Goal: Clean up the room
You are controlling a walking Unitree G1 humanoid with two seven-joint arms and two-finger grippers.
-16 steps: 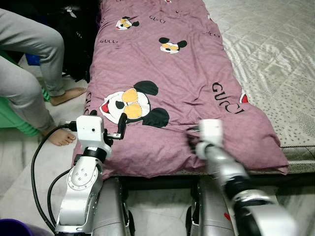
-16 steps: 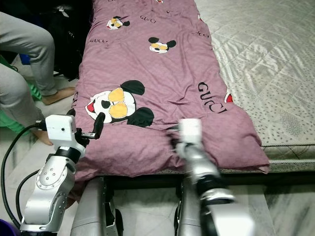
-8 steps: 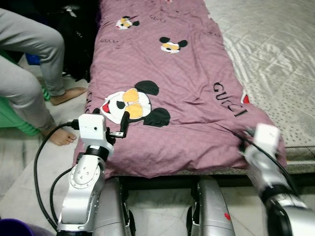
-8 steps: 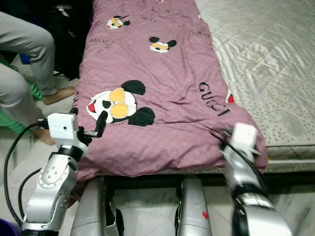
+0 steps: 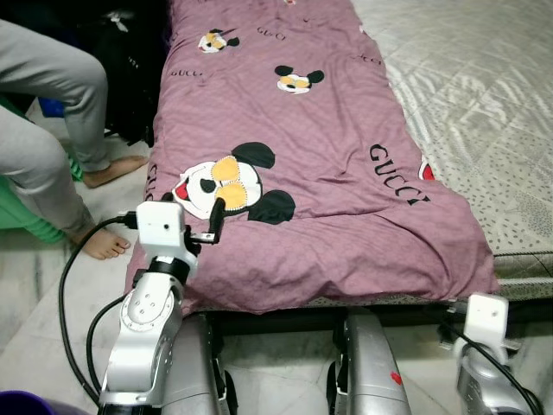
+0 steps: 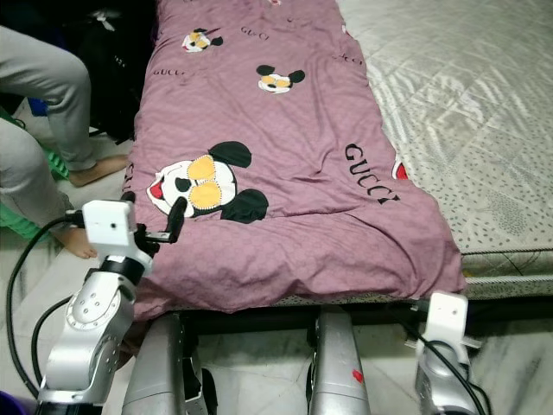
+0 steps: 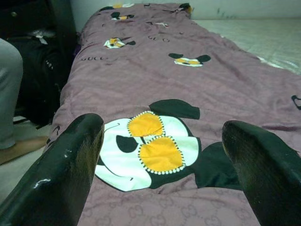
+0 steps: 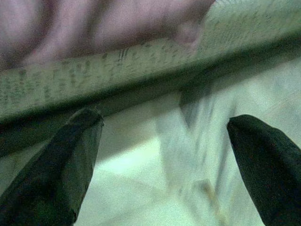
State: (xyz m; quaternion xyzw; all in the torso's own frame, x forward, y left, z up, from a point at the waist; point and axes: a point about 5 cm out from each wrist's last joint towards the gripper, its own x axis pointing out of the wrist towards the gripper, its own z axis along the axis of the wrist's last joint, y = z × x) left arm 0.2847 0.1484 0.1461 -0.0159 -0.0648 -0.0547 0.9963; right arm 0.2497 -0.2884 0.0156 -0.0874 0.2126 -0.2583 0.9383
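**A:** Where is your left gripper [image 5: 217, 218] right now?

**B:** You have it raised over the near left corner of the purple quilt [image 5: 294, 156], just by the big mouse face print [image 5: 229, 183]. In the left wrist view your two black fingers [image 7: 70, 165] stand wide apart with nothing between them — the print sits in the gap beyond them, on the cloth. The tips do not touch the quilt.

**A:** And the right gripper [image 8: 164, 174]?

**B:** Your right arm [image 5: 486, 346] is low, at the near right, below the edge of the bed [image 6: 510, 281]. In the right wrist view the fingers [image 8: 51, 174] are spread wide and empty; the picture is blurred, but you can make out the mattress edge with a purple fold above it and pale floor [image 8: 141, 188] under it.

**A:** How does the quilt lie?

**B:** It runs from near to far along the left side of the mattress [image 5: 484, 104], which is bare and pale on the right. The near edge hangs a little over the bed's front, with wrinkles across the near part. A "GUCCI" print [image 5: 397, 177] sits near its right edge.

**A:** Anything else around you?

**B:** A person's legs [image 5: 52, 130] in grey trousers, barefoot, on the floor at the far left — close to your left gripper. A black cable [image 5: 65, 294] loops from your left arm.
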